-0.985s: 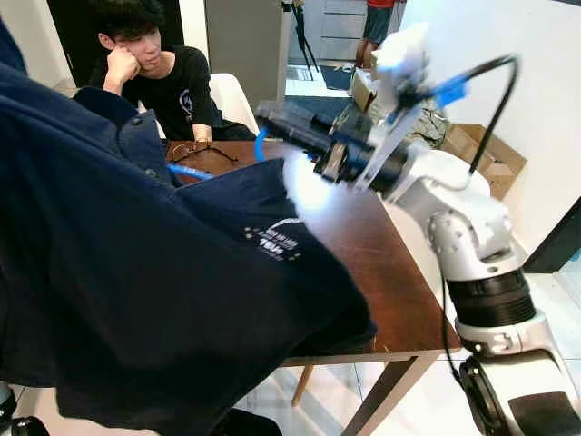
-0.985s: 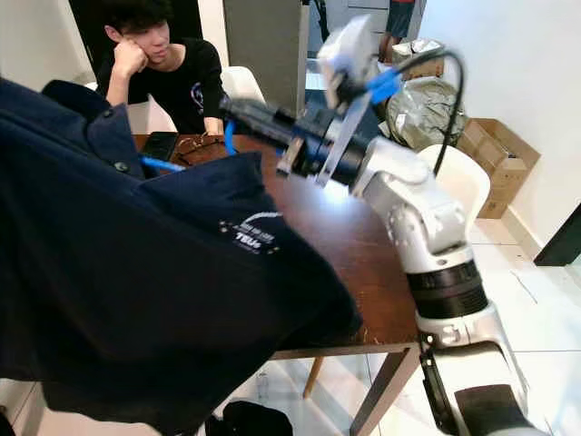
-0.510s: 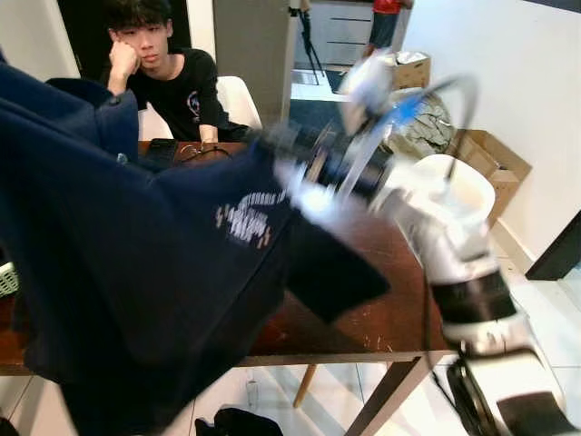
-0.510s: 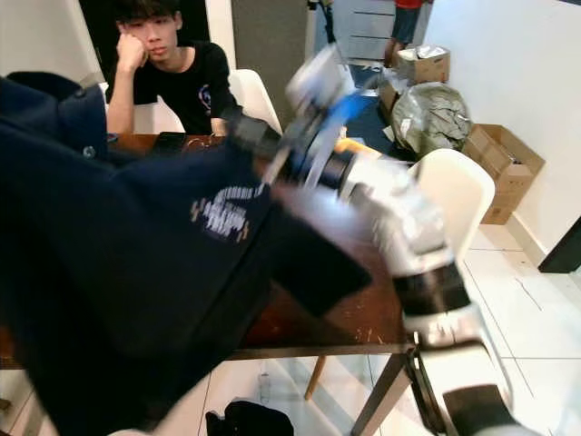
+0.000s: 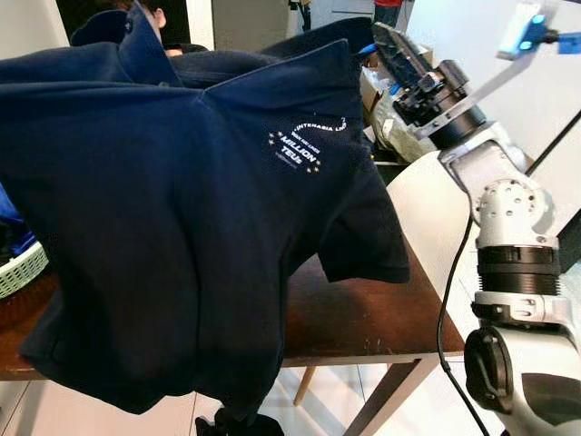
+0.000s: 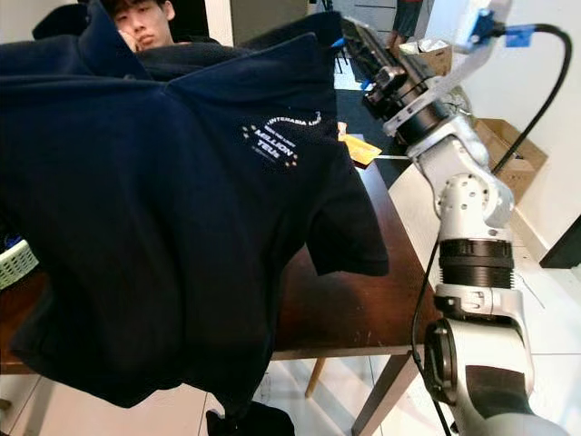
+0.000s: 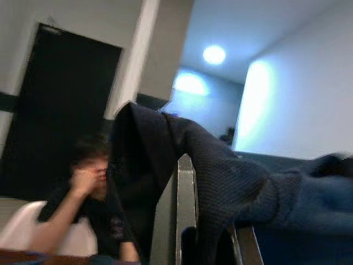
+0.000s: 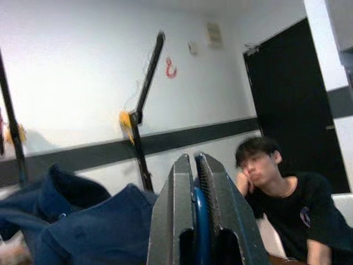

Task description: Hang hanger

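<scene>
A dark navy polo shirt (image 5: 182, 209) hangs raised in front of the robot, hiding most of the wooden table (image 5: 363, 318) behind it. The right gripper (image 8: 197, 182) is clamped on the blue hanger (image 8: 199, 215), mostly hidden inside the shirt's shoulder. The left gripper (image 7: 186, 182) pinches the other shoulder's fabric. Beyond, a seated person (image 6: 145, 23) is largely covered.
</scene>
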